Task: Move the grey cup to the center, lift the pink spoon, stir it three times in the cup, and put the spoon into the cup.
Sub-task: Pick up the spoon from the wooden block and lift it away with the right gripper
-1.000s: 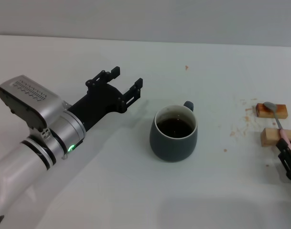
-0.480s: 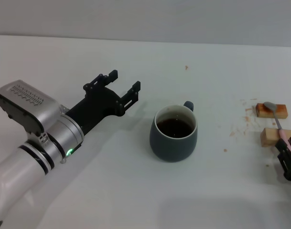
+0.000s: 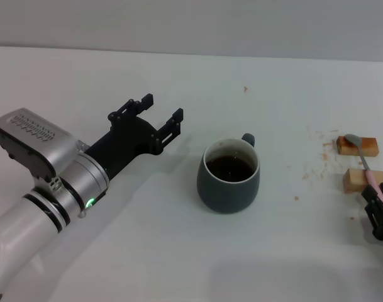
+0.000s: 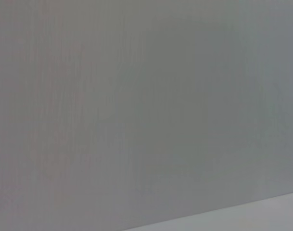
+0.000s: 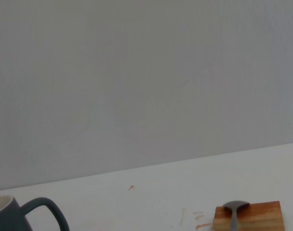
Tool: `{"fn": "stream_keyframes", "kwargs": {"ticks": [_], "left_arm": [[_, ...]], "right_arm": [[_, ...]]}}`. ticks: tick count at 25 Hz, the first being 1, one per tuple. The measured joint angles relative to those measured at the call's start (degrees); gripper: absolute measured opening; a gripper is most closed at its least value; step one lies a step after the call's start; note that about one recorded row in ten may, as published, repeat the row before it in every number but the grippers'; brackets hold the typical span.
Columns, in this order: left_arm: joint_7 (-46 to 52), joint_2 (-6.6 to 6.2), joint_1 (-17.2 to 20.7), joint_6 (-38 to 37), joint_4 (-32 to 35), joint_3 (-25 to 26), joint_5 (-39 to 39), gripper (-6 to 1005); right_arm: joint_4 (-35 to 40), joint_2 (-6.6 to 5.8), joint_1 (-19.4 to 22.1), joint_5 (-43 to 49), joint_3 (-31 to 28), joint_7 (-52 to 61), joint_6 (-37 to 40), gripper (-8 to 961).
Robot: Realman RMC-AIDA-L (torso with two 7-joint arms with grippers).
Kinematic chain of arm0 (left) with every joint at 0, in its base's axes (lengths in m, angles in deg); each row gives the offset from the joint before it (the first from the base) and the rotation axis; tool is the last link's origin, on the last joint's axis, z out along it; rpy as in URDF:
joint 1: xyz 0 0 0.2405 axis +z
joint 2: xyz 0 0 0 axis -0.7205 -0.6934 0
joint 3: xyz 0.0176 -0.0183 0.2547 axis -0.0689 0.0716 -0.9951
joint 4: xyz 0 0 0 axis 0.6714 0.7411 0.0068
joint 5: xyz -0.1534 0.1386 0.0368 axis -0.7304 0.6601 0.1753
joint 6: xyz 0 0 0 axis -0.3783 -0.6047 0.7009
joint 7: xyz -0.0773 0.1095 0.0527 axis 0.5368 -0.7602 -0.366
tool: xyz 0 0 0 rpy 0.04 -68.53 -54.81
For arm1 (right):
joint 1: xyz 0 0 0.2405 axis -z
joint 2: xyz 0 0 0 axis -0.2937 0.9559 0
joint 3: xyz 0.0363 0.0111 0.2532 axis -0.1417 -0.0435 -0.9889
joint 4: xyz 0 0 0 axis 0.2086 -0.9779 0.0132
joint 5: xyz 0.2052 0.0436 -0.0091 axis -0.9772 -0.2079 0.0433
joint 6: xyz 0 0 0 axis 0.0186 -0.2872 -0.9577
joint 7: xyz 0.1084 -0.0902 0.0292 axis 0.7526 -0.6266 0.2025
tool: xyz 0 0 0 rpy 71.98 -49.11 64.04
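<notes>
The grey cup (image 3: 229, 179), holding dark liquid, stands near the middle of the white table (image 3: 178, 251) with its handle pointing to the far right; its handle (image 5: 43, 211) also shows in the right wrist view. The pink spoon (image 3: 367, 165) lies across two wooden blocks at the far right, and its metal bowl (image 5: 235, 208) rests on the far block. My right gripper (image 3: 377, 194) sits at the near end of the pink handle, closed on it, with a finger on either side. To the left of the cup and apart from it, my left gripper (image 3: 162, 107) is open and holds nothing.
The two tan wooden blocks (image 3: 358, 146) (image 3: 365, 180) carry the spoon near the table's right edge. Small brown crumbs and stains (image 3: 317, 170) are scattered left of them. The left wrist view shows the grey wall (image 4: 146, 96) and a strip of the white table.
My left arm has drawn back a little, to the left and toward me, away from the cup. The right gripper has barely shifted at the spoon handle.
</notes>
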Motion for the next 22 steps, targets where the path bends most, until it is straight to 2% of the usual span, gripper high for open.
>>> {"fn": "stream_keyframes", "kwargs": {"ticks": [22], "left_arm": [[0.00,0.03,0.93,-0.10,-0.08,0.35,0.00,690]], "right_arm": [[-0.01,0.00,0.07,-0.46,-1.30,0.02,-0.98,193]]}}
